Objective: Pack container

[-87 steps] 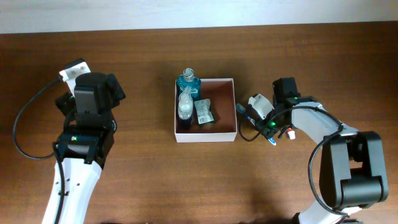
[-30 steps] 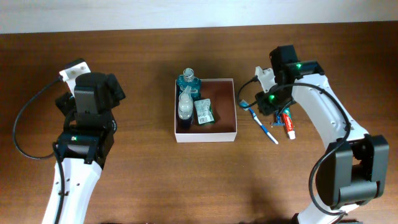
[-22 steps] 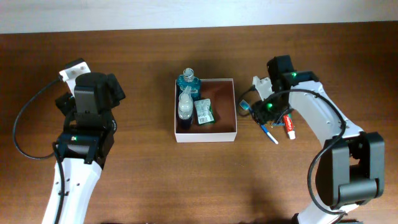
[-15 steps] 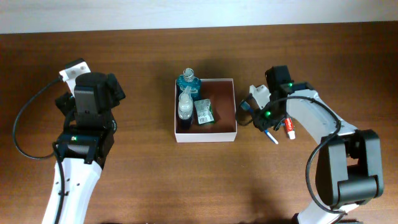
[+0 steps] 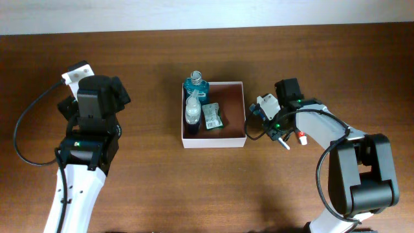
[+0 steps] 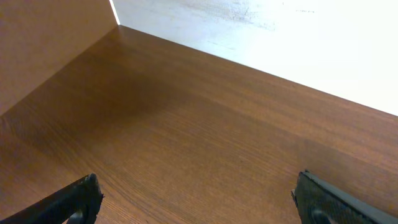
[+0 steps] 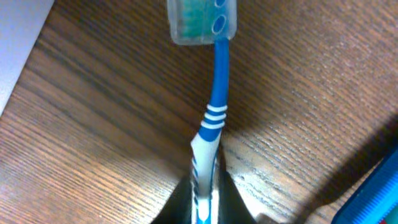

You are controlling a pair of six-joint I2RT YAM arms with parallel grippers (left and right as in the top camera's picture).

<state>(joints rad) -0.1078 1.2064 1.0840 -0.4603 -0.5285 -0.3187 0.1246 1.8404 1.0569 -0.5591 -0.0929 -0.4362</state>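
Here, the right gripper (image 7: 204, 198) has its fingers pressed together on the blue-and-white handle of a toothbrush (image 7: 216, 74), whose capped head points toward the container (image 5: 213, 143). The open-top cardboard box sits at the middle of the table (image 5: 149, 188), just left of that gripper. A blue bottle (image 5: 196, 86), a clear bottle (image 5: 192, 110) and a green packet (image 5: 212, 116) fill its left side, leaving the right side bare.

Treat the box as light and thin-walled. It would likely slide on the wood or buckle if you bump its right wall, so bring items in from above. If you must steady it, pinch a wall at the rim near a corner.

The toothbrush looks light, stiff and slick. Your grip on the thicker handle is probably the safest hold, though it may pivot.

The left gripper (image 6: 196, 205) hangs well to the left with its fingers spread wide, holding nothing.
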